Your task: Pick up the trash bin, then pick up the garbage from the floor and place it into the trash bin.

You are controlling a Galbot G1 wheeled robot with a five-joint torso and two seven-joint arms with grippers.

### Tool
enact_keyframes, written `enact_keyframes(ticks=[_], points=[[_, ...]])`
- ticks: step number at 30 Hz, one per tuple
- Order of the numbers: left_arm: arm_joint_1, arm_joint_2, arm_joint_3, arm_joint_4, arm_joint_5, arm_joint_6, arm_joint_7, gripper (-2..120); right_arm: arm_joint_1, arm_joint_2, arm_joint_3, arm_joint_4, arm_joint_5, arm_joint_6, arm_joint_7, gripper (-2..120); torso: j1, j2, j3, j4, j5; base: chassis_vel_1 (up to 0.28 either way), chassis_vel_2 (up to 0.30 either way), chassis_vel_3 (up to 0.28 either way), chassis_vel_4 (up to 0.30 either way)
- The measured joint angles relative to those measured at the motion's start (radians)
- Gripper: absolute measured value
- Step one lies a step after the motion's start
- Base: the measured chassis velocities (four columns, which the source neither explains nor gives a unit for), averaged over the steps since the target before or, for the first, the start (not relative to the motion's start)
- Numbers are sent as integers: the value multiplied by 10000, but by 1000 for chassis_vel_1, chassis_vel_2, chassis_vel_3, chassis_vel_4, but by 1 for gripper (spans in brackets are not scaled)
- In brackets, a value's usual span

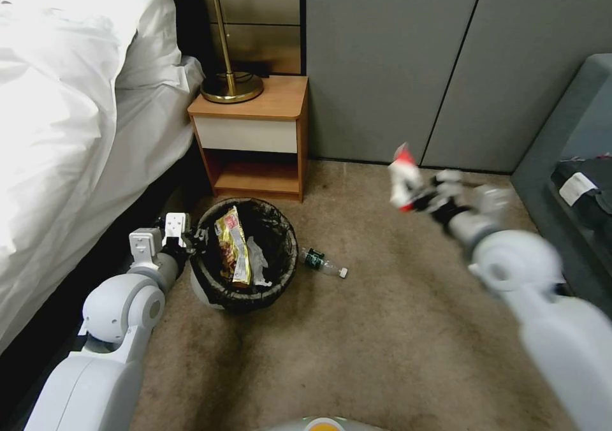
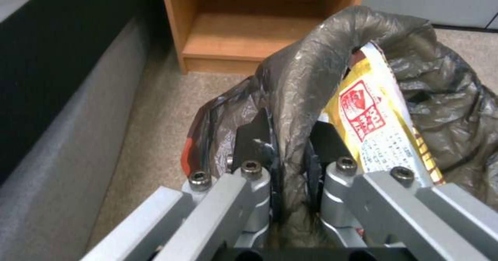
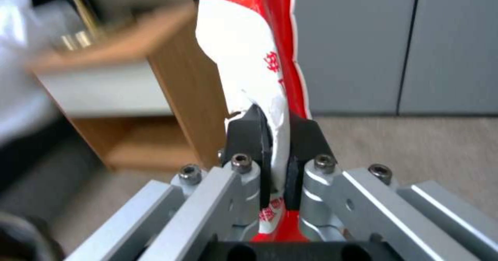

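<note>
Left claw (image 1: 191, 243) is sitting low at near left beside the bed (image 1: 70, 131), fingers (image 2: 254, 136) clamped together on the dark bag liner (image 2: 306, 70) folded over the rim of the trash bin (image 1: 245, 255). Bin is held up off the carpet (image 1: 357, 354) just in front of the nightstand (image 1: 255, 138), holding a yellow snack wrapper (image 1: 233, 243) and white tissue (image 1: 258, 262). Clear plastic bottle (image 1: 324, 262) is lying on the carpet just right of the bin, not touching it. Right claw (image 1: 414, 198) is hovering in the air at right, well apart from the bin and above the floor, pinched shut on a red-and-white packet (image 3: 249, 58) that is sticking up out of its fingers (image 3: 249, 132). Further back, a brass lamp (image 1: 226, 67) is standing on the nightstand top, grey wall panels (image 1: 395, 61) behind. Grey sofa (image 1: 574, 138) is sitting at far right.
</note>
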Motion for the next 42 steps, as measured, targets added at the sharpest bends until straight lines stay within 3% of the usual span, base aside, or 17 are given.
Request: enact_keyframes(ticks=[3, 8, 11, 12, 14, 15, 17, 18, 21, 22, 25, 34, 42], points=[[4, -59, 92, 1, 61, 0, 4, 5, 641, -207, 238, 921, 2197, -111, 828, 3, 0, 0, 0, 6, -6, 0, 0, 0, 0], [9, -77, 129, 6, 93, 0, 6, 5, 1727, -444, -288, 1463, 3760, -167, 1379, 3, 0, 0, 0, 5, -3, 0, 0, 0, 0], [11, -81, 122, 20, 103, 0, 13, 5, 3386, -659, -1638, 1518, 4866, -182, 1502, 3, 0, 0, 0, 9, -5, 0, 0, 0, 0], [11, -81, 122, 20, 103, 0, 13, 5, 3386, -659, -1638, 1518, 4866, -182, 1502, 3, 0, 0, 0, 9, -5, 0, 0, 0, 0], [7, -82, 115, 20, 103, 0, 18, 5, 4385, -710, -2782, 1275, 5456, -222, 1502, 3, 0, 0, 0, 9, -6, 0, 0, 0, 0], [7, -82, 115, 20, 103, 0, 18, 5, 4385, -710, -2782, 1275, 5456, -222, 1502, 3, 0, 0, 0, 9, -6, 0, 0, 0, 0], [4, -80, 93, 42, 105, 0, 22, 5, 5119, -680, -3917, 928, 5696, -330, 1502, 3, 0, 0, 0, 5, -2, 0, 0, 0, 0], [4, -80, 93, 42, 105, 0, 22, 5, 5119, -680, -3917, 928, 5696, -330, 1502, 3, 0, 0, 0, 5, -2, 0, 0, 0, 0], [5, -106, 62, 85, 109, 0, 29, 5, 5913, -456, -5669, 374, 5650, -401, 1525, 3, 0, 0, 0, 9, -5, 0, 0, 0, 0], [5, -106, 62, 85, 109, 0, 29, 5, 5913, -456, -5669, 374, 5650, -401, 1525, 3, 0, 0, 0, 9, -5, 0, 0, 0, 0], [-39, -144, 60, 160, 137, 0, 32, 5, 5967, -223, -6913, 5, 5297, -417, 1616, 3, 0, 0, 0, 6, -4, 0, 0, 0, 0], [-122, -155, 91, 289, 179, 0, 43, 5, 5488, -114, -8534, -801, 4181, -484, 1512, 3, 0, 0, 1, 3, -2, 0, 0, 0, 0], [-171, -207, 157, 444, 244, 0, 61, 5, 5533, 550, -9546, -1607, 3951, -421, 1653, 2, 0, 0, 0, 6, -4, 0, 0, 0, 0]])
